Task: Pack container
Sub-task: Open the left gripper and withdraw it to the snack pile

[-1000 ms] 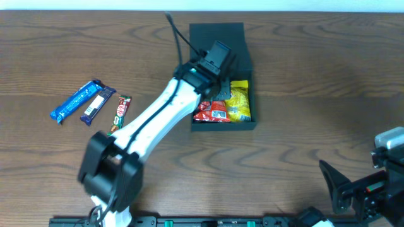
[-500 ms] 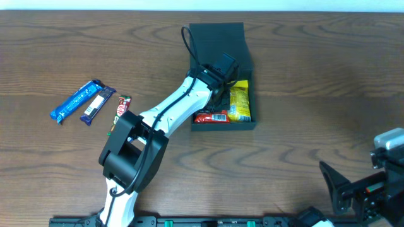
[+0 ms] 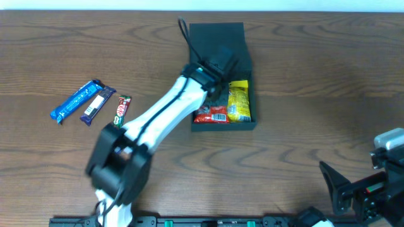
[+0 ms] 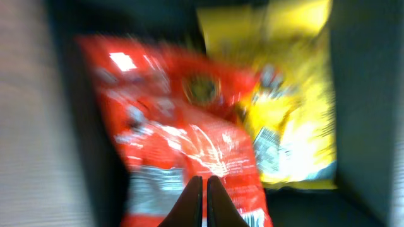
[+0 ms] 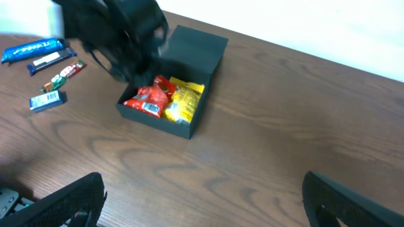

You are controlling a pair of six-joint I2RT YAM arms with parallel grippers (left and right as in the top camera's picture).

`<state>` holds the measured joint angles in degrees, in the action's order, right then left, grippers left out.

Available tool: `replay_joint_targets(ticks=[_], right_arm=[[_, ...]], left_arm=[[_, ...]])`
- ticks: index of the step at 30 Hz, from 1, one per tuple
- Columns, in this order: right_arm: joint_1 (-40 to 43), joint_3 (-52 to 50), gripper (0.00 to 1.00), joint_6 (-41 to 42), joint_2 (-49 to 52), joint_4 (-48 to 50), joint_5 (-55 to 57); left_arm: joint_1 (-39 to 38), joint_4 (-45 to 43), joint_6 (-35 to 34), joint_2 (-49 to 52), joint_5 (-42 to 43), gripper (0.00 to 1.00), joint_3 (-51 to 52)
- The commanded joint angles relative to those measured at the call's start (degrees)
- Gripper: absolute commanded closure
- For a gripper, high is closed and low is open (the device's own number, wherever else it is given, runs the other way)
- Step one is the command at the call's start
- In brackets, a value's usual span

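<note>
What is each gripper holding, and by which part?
Nothing. The left gripper is shut empty over the red packet; the right gripper is open and empty.

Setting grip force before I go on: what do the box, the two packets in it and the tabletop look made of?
The container looks like matte dark cardboard: flat panels, no glare, folded flap lid. The red packet and yellow packet look like glossy plastic film: crinkled, bright highlights. The table shows brown wood grain, possibly laminate.
</note>
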<state>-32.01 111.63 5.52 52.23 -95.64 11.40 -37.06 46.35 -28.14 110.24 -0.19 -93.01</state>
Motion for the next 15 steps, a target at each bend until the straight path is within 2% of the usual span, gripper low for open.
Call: replay_joint_targets(ticks=[1,2,5,9,15], right_arm=[[-0.22,0.04,0.01,0.66,0.15,-0.2,0.59],[-0.22,0.04,0.01,0.63,0.15,-0.2,0.59],[-0.22,0.04,0.01,0.61,0.15,-0.11,0.59],[-0.22,0.04,0.01,0.04,0.15,0.2,0.57],[-0.22,0.04,0.01,-0.02,0.15,0.5,0.59]], left_arm=[[1.68,0.55,4.22,-10.03,-15.91,0.94,-2.8],[2.38,0.59,6.47,-11.98,-17.27,0.94,-2.8],[5.49,2.08,19.19,-17.79,-17.35,0.94,-2.8],[12.46,7.78,33.33,-21.92,-17.35,0.94,-2.78],[27.82,12.37,45.4,-21.18,-13.84,0.94,-2.71]])
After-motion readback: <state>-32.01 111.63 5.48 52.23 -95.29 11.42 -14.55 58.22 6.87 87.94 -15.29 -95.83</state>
